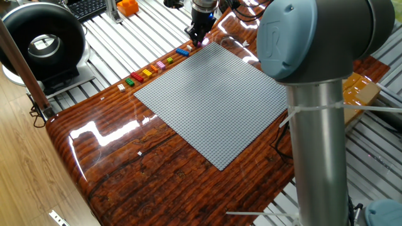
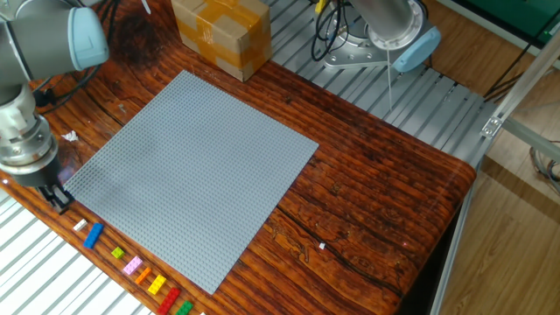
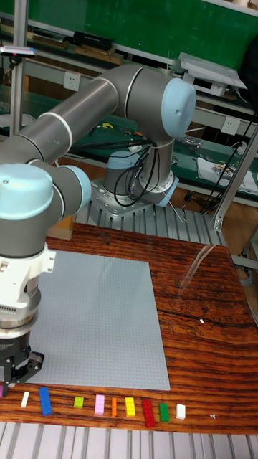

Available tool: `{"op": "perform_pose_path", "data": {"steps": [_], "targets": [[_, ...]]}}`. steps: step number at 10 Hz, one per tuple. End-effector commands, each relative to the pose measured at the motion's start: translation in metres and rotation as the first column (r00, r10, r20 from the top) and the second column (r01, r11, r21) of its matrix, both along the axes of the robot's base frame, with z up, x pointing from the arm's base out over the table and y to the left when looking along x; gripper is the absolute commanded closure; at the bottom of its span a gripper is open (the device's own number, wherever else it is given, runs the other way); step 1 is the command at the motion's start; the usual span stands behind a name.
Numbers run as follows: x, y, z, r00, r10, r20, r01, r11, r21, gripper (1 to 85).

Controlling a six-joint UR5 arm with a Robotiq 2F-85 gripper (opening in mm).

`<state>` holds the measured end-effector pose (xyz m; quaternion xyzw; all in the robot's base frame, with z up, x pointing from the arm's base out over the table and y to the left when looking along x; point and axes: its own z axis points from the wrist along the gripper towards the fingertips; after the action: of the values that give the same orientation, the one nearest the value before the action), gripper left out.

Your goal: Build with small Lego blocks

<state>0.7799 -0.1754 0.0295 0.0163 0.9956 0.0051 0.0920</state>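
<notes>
the tool [image 2: 61, 200] hangs low over the bench [image 2: 367, 175] at one corner of the grey plate [image 2: 192, 175]. its fingers are narrow. the small blocks [image 3: 100, 405] lie in a row on the bench along the plate's edge, just beside the tool.

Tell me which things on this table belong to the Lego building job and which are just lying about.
For the job:
- row of small Lego blocks along the table edge
- grey baseplate
- claw, low by the plate's corner

Lying about:
- cardboard box
- black ring-shaped device
- orange object
</notes>
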Motion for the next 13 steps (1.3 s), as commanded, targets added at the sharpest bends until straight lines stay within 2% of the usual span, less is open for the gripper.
{"op": "perform_pose_path", "data": {"steps": [1,2,3,4,9,13], "targets": [[-0.016,0.001,0.014,1.000,0.012,0.012,-0.013,0.999,0.030,84.7],[-0.026,0.001,0.018,1.000,0.016,-0.008,-0.016,0.999,0.033,84.7],[-0.031,-0.006,0.016,1.000,0.017,-0.017,-0.017,1.000,0.009,84.7],[-0.036,-0.008,0.011,1.000,0.013,-0.017,-0.013,1.000,0.004,84.7],[-0.038,0.001,-0.010,1.000,0.005,0.027,-0.007,0.999,0.052,84.7],[-0.042,-0.003,-0.012,1.000,-0.002,0.019,0.001,0.999,0.046,84.7]]}}
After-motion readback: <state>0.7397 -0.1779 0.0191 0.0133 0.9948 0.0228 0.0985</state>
